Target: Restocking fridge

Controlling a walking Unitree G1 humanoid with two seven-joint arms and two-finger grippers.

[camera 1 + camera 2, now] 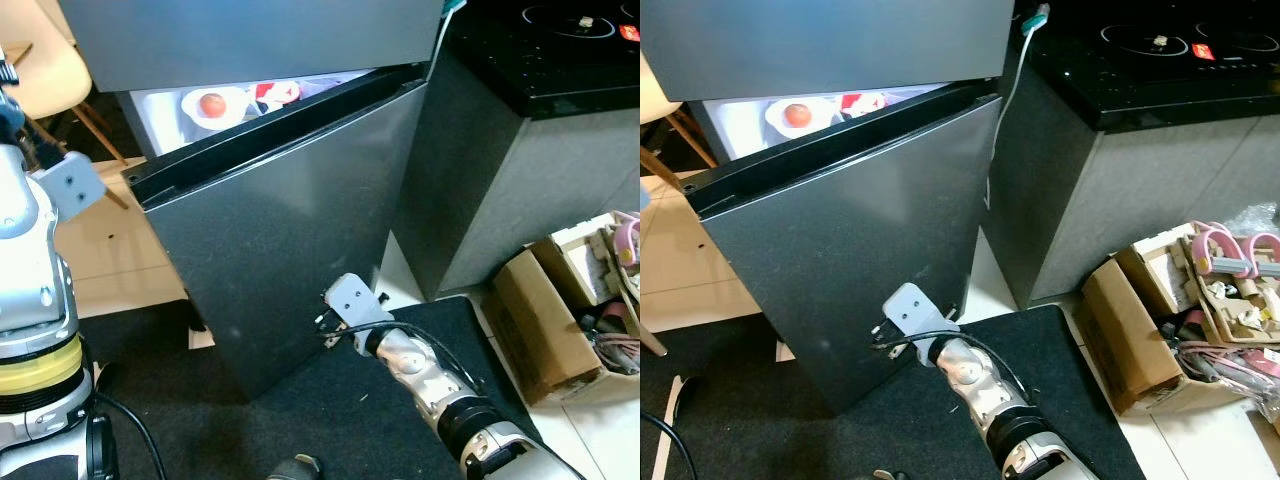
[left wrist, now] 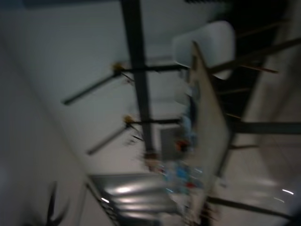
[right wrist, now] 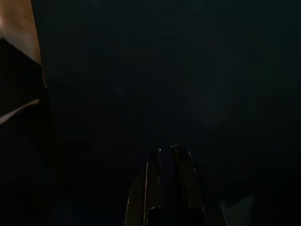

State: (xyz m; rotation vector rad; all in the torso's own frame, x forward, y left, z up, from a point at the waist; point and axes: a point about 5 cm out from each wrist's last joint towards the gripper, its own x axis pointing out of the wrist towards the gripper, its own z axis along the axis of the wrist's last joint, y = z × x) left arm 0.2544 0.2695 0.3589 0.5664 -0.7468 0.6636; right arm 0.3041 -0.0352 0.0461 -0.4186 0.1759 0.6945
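While the left arm (image 1: 35,270) stands raised at the robot's left edge, its wrist bracket level with the fridge door's top corner, its fingers lie out of sight and I cannot tell whether they are spread or closed; its wrist view is a blur of pale floor, a white chair and a table edge. Next comes the fridge (image 1: 250,40), its lower door (image 1: 290,220) swung partly ajar. Through the gap above that door a white bowl (image 1: 215,106) holding a red fruit (image 1: 211,103) sits on a lit shelf, with red-and-white packaging (image 1: 272,95) just beside it. Low against the door's face is the right gripper (image 3: 165,179), its two black fingers slightly apart in the dark wrist view. Farther right stands a grey counter (image 1: 530,190) with a black cooktop (image 1: 560,45), and at its foot an open cardboard box (image 1: 545,325) full of clutter.
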